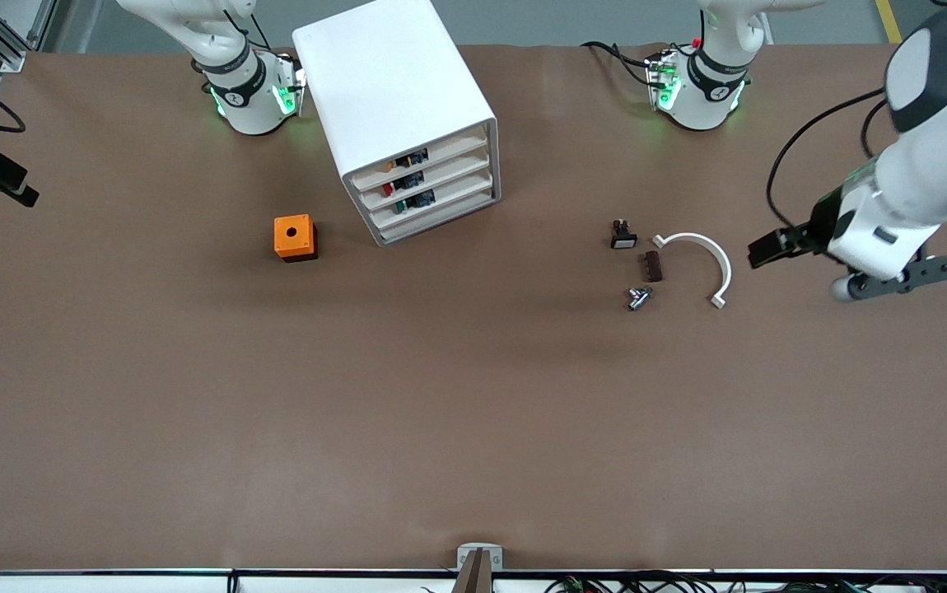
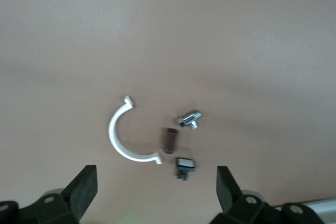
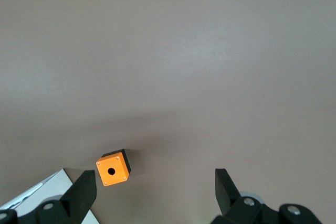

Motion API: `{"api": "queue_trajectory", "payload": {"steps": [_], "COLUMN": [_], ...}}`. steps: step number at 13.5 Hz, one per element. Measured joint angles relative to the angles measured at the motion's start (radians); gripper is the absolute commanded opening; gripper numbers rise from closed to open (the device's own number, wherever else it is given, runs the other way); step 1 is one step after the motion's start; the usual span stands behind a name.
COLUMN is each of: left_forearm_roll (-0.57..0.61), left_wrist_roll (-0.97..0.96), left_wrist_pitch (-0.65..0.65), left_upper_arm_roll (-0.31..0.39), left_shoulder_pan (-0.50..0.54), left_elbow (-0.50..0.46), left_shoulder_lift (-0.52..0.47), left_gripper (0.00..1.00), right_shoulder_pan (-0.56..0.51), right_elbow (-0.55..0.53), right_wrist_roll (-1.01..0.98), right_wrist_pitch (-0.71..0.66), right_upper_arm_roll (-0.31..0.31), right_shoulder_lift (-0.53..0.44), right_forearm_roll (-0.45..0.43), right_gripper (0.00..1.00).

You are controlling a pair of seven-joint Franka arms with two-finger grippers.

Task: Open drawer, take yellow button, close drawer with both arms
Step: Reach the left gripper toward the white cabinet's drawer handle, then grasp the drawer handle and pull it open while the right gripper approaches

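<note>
The white cabinet stands between the two arm bases. Its uppermost drawer sits flush with the two below. Tiny parts show in the drawer fronts, and I cannot pick out the button among them. My left gripper hangs open and empty over the table at the left arm's end, beside a cluster of small parts. My right gripper is at the left edge of the front view. It hangs open and empty high above the table, with the cabinet well off to its side.
An orange cube with a round hole sits beside the cabinet toward the right arm's end. Toward the left arm's end lie a white curved clamp, a black part with a white face, a brown piece and a metal piece.
</note>
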Motion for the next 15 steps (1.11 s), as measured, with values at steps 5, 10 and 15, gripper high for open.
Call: {"api": "queue_trajectory", "payload": {"steps": [5,10,15], "left_forearm_roll": [-0.014,-0.115,-0.320], "left_wrist_roll": [-0.434,-0.879,-1.390], "left_wrist_pitch": [0.007,0.005,0.005], "left_upper_arm_roll": [-0.029,-0.030,-0.032], "left_shoulder_pan": [-0.076,-0.125,-0.246], "left_elbow": [0.109,0.138,0.143], "left_shoulder_lift": [0.252,0.396,0.501], "left_gripper": [1.00,0.99,0.99], "right_shoulder_pan": [0.002,0.014,0.027], "right_elbow": [-0.004,-0.051,-0.057], "right_wrist_roll": [-0.005,-0.005,-0.005], "right_wrist_pitch": [0.007,0.058,0.077], "right_upper_arm_roll": [0.011,0.015,0.015], "right_shoulder_lift": [0.000,0.035,0.122], "right_forearm_roll": [0.000,0.004,0.006], "right_gripper": [1.00,1.00,0.98]}}
